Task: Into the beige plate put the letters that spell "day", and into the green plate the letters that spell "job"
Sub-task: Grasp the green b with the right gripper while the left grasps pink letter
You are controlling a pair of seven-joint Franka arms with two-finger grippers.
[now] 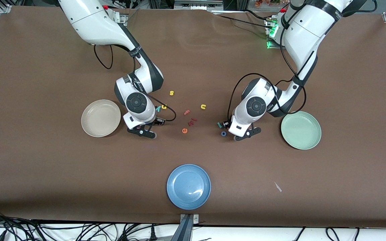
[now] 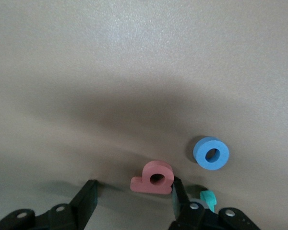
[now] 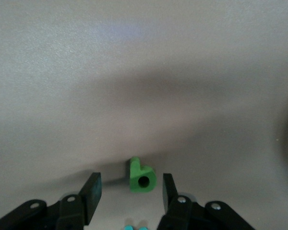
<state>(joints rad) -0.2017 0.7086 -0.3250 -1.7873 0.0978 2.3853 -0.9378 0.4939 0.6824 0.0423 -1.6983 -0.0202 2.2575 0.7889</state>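
My right gripper [image 3: 131, 178] is low over the table beside the beige plate [image 1: 101, 117], open, with the green d [image 3: 142, 176] lying between its fingers and a gap on each side. The teal y [image 1: 158, 108] and yellow a [image 1: 164, 107] lie close by its wrist. My left gripper [image 2: 133, 184] is down near the green plate [image 1: 301, 130], open around the pink-red b [image 2: 154, 178], which touches one finger [image 2: 178, 190] while the other stands apart. The blue o [image 2: 211, 153] and teal j [image 2: 208, 198] lie beside it. In the front view the d and b are hidden under the hands.
A blue plate [image 1: 188, 186] sits near the table's front edge. Loose letters lie between the arms: yellow s [image 1: 171, 93], yellow u [image 1: 203, 106], pink f [image 1: 187, 112], orange e [image 1: 184, 131] and a dark red piece [image 1: 192, 121].
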